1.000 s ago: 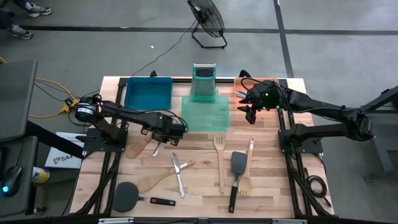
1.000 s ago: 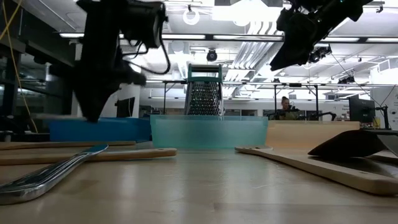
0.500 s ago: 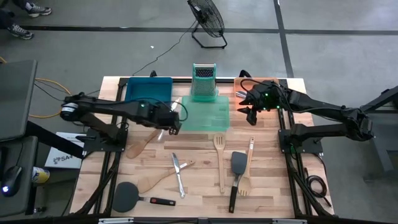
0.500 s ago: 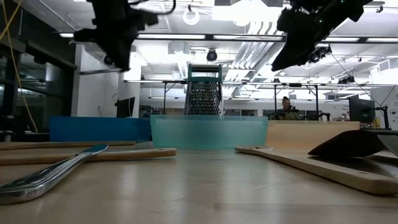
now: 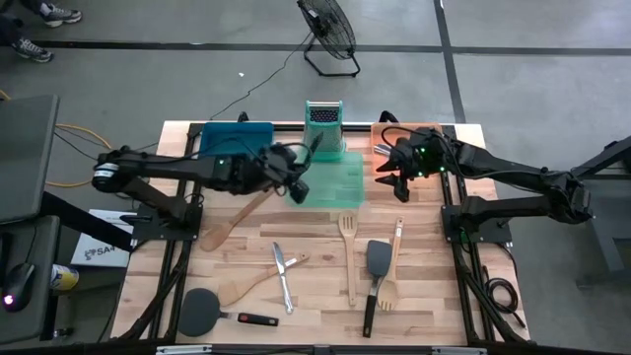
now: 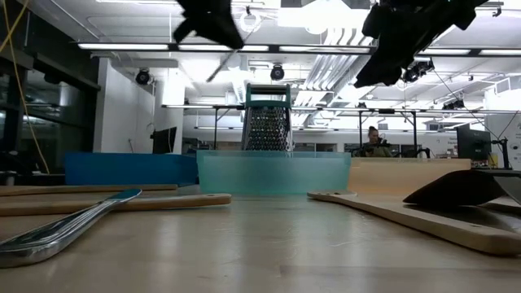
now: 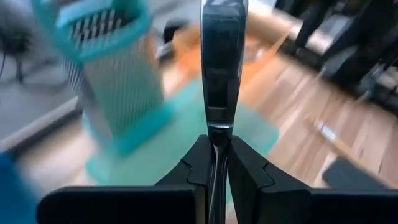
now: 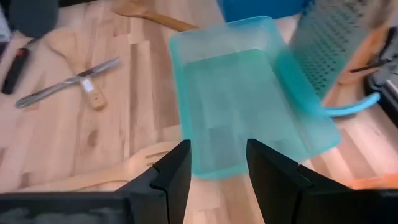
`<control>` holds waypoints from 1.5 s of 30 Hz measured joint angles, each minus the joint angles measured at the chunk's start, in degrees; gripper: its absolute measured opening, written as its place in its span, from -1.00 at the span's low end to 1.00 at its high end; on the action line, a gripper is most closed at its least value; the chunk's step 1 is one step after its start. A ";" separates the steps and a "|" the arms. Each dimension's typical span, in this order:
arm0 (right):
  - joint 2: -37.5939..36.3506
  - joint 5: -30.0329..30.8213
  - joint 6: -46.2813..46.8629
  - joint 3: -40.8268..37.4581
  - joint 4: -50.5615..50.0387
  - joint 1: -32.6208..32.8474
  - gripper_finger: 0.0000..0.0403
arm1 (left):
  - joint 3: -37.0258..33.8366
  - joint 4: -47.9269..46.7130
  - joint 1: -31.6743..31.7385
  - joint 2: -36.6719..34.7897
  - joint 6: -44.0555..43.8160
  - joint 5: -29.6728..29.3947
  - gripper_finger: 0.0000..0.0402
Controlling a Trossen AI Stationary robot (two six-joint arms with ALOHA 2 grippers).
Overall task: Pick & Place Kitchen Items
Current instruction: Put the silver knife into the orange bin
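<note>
While the silver utensil point(image 7: 222, 62), probably a knife, is hanging pinched in my left gripper point(image 7: 217, 163) above the green tray's point(image 5: 340, 187) near-left corner, I am aiming to pass it to my right gripper; my right gripper point(image 8: 217, 165) is waiting with its fingers apart beside the tray.

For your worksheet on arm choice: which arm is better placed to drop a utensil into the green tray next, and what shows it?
The left. Its left gripper is shut on a metal utensil at the green tray's edge; the right gripper hovers open and empty.
</note>
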 joint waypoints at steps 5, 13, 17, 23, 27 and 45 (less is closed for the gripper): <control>-0.04 -0.86 -1.03 0.02 0.32 0.00 -0.27 | 0.07 13.75 2.97 2.35 11.83 4.86 -0.87; -0.13 -8.81 -7.40 0.02 9.93 0.00 -0.27 | 0.07 27.56 7.28 7.22 19.59 15.22 -0.87; 0.62 -9.32 -7.09 0.04 17.85 0.04 -0.19 | 0.04 32.08 7.72 8.81 22.25 17.20 -0.87; 3.42 -9.62 -4.35 0.04 25.81 0.68 0.20 | 0.04 36.09 7.61 9.95 23.24 19.75 -0.87; 5.96 -9.49 -4.01 0.04 30.16 1.74 0.42 | 0.04 37.59 7.61 9.91 24.29 20.22 -0.87; 13.92 -11.95 3.48 0.04 49.58 3.78 0.12 | 0.07 42.02 7.65 9.85 25.81 30.96 -0.87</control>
